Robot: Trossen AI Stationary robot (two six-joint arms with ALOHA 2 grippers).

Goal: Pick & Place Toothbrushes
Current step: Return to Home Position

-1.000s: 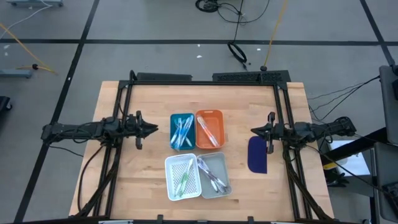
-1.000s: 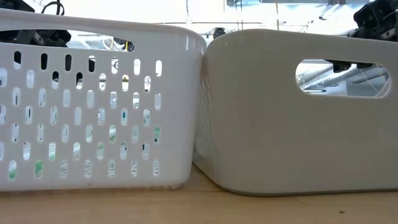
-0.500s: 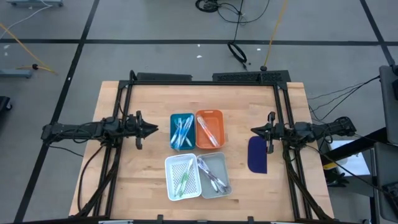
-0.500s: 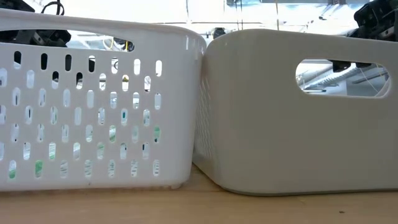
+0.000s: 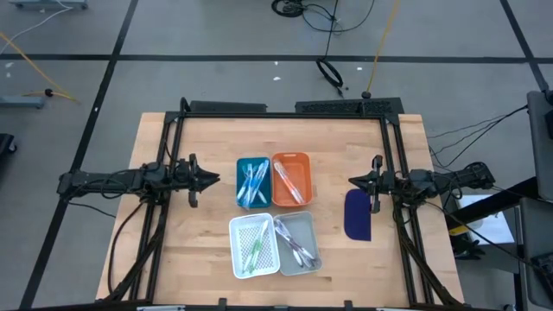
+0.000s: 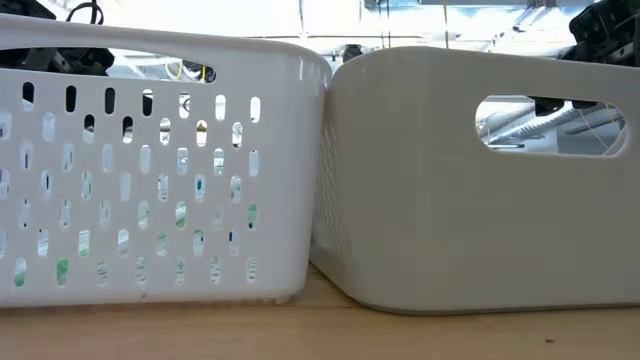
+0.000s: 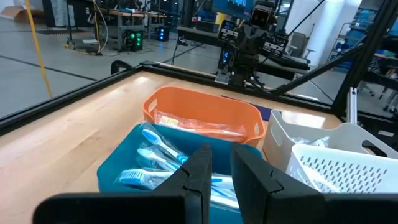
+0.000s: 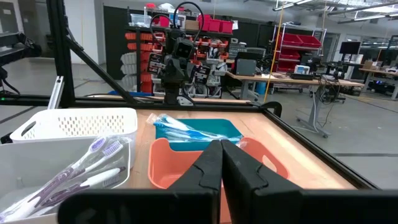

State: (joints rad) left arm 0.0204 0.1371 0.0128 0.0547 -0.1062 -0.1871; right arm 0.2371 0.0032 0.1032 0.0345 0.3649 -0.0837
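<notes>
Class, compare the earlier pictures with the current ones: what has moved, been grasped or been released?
Nothing visibly changed. The left gripper and the right gripper hang at opposite sides of the table as before, holding nothing. The toothbrushes lie in the bins exactly where they were.

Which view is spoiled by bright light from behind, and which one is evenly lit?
Low view: the white perforated bin and the grey bin fill the frame, and the room above their rims is washed out by bright light. High view: the table is evenly lit, without glare.
</notes>
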